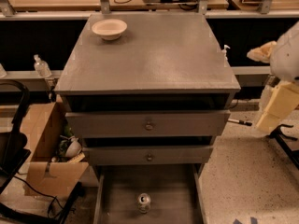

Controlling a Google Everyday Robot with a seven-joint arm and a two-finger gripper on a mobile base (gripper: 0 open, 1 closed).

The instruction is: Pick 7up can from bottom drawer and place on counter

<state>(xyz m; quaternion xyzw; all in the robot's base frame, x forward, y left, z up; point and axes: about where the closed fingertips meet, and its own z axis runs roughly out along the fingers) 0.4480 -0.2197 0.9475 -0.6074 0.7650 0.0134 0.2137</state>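
Note:
The 7up can [144, 202] stands upright on the floor of the open bottom drawer [163, 185], near its middle at the lower edge of the view; its silver lid faces up. The counter [159, 59] is the grey top of the cabinet above. My gripper [275, 107] is at the far right edge, beside the cabinet a little above the height of the counter top, well away from the can and holding nothing that I can see.
A cream bowl [109, 29] sits at the counter's back left. Two shut drawer fronts with knobs [148, 124] are above the open drawer. A cardboard box [46, 148] and a black frame stand left. Pump bottles [41, 65] stand behind.

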